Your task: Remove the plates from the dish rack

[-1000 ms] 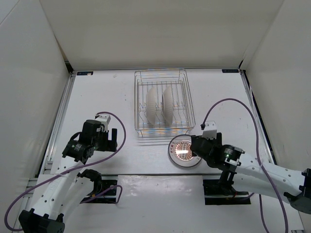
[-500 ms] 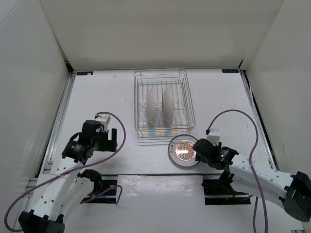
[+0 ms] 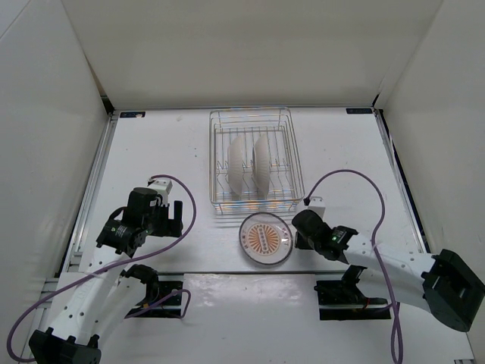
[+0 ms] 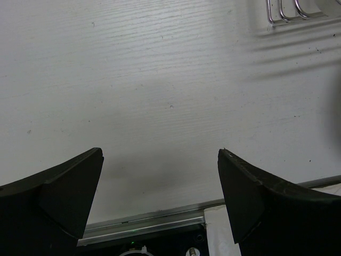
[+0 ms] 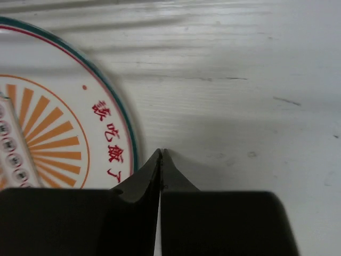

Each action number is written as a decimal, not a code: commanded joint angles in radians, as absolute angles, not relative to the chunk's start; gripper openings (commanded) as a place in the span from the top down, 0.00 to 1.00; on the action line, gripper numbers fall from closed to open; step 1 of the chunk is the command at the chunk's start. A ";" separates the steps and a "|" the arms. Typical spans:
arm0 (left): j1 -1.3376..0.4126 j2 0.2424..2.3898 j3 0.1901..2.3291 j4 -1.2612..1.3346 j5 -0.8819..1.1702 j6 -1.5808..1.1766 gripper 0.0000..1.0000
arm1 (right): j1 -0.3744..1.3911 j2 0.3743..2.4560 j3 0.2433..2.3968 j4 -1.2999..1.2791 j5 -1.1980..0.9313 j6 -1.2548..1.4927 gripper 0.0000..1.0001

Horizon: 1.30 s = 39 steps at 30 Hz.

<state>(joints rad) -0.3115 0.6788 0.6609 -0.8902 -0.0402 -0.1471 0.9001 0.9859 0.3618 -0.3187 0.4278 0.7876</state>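
Observation:
One plate with a grey-green rim and orange sunburst lies flat on the table in front of the dish rack. Its rim and red lettering fill the left of the right wrist view. My right gripper is shut with nothing between its fingers, its tips right beside the plate's right rim. Two more plates stand on edge in the rack, white sides showing. My left gripper hangs open over bare table, left of the rack.
A corner of the rack's wire shows at the top right of the left wrist view. The table's near metal edge runs just below the left fingers. White walls enclose the table on three sides.
My right gripper has shut and its arm has swung lower and leftward. The flat plate has slid a little to the left. The left arm has not moved.

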 commanded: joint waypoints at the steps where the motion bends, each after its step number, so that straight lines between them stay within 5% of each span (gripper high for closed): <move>1: -0.311 0.675 0.683 -0.885 -0.026 -0.144 0.00 | 0.907 1.063 0.330 -0.302 0.292 0.775 1.00; 6: -0.310 0.673 0.681 -0.887 -0.026 -0.149 0.00 | 0.907 1.060 0.347 -0.333 0.302 0.804 1.00; 10: -0.311 0.680 0.683 -0.887 -0.026 -0.144 0.00 | 0.910 0.964 0.397 -0.449 0.396 0.799 0.83; 16: -0.310 0.673 0.684 -0.887 -0.026 -0.144 0.00 | 0.905 0.775 0.562 -0.600 0.541 0.655 0.71; 22: -0.311 0.673 0.684 -0.882 -0.018 -0.146 0.00 | 0.900 0.718 0.681 -0.347 0.459 0.348 0.37; 39: -0.314 0.653 0.681 -0.884 -0.009 -0.143 0.00 | 0.692 1.265 1.034 -0.092 -0.026 0.236 0.42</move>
